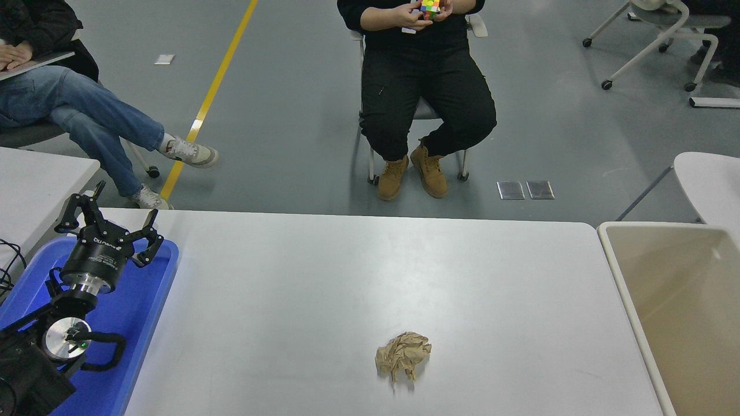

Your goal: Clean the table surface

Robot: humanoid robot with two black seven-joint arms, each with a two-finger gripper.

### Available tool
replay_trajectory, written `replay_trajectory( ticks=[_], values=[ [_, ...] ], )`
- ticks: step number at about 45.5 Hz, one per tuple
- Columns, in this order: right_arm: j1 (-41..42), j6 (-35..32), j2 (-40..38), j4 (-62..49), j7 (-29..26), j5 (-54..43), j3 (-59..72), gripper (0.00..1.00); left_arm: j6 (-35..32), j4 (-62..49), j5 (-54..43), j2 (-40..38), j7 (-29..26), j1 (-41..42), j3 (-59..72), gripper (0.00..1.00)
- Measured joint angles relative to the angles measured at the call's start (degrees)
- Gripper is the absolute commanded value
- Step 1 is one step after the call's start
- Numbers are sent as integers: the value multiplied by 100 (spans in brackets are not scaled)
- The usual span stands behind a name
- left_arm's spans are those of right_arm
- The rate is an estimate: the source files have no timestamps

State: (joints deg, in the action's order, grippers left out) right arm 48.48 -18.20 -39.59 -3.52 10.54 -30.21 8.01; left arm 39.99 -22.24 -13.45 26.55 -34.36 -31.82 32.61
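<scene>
With the left end effector point(110, 228) parked, fingers spread, over the blue tray point(133, 323), a light paper wad point(403, 363) near the tabletop point(347, 271) front edge could skid off before reaching the bin point(636, 323).

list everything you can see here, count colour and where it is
table surface: 1, white, centre
crumpled paper ball: 1, tan, on table, near edge, right of middle
tray: 1, blue, table's left end
bin: 1, beige, right of table
seated people: 2, far side; one in black holding a colourful cube, one in jeans at left
office chair: 1, white, top right
left claw: 1, black, open, parked over tray
right claw: not in view
</scene>
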Motion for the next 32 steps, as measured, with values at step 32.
replay_trajectory(
  ticks=[32],
  values=[
    [-1134,950,963,-8,-50,358,-82,0,0,0,0,1,0,0,0,100]
  ],
)
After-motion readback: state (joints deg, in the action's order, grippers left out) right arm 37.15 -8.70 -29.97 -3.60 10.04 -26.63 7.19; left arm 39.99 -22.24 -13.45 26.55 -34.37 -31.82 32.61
